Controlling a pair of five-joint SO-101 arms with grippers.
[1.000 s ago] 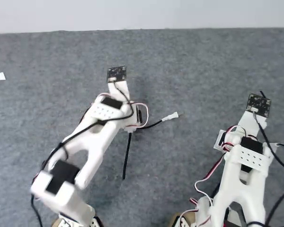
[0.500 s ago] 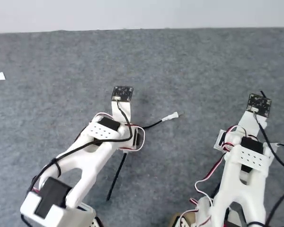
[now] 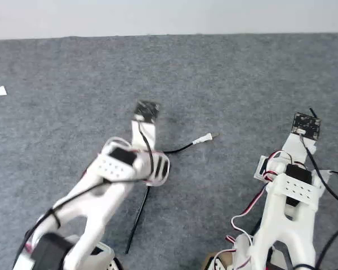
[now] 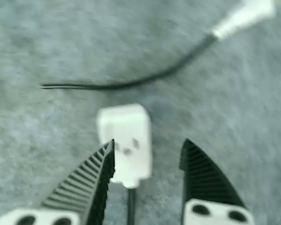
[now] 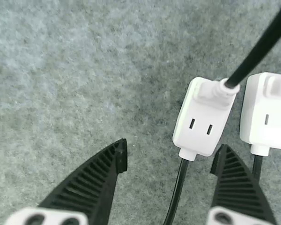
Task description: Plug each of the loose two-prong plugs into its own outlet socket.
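A white outlet socket (image 4: 125, 143) lies on the grey carpet between the fingers of my left gripper (image 4: 149, 144), which is open, with its cord running back under the wrist. Beyond it lies a loose white two-prong plug (image 4: 246, 16) on a black cable (image 4: 131, 84); from above the plug (image 3: 203, 138) sits just right of the left arm (image 3: 118, 163). My right gripper (image 5: 172, 149) is open above two white outlet sockets (image 5: 203, 124) (image 5: 267, 115). A white plug end (image 5: 213, 91) with a black cord meets the nearer socket; whether it is seated I cannot tell.
Grey carpet (image 3: 242, 73) covers the table, with open room at the back and middle. A black cord (image 3: 136, 219) trails from under the left arm toward the near edge. The right arm (image 3: 290, 191) stands at the right. Small white scraps (image 3: 0, 90) lie far left.
The left arm has drawn back toward the near edge and risen slightly, and the black cord under it has slid back with it. The loose plug and right arm stayed put.
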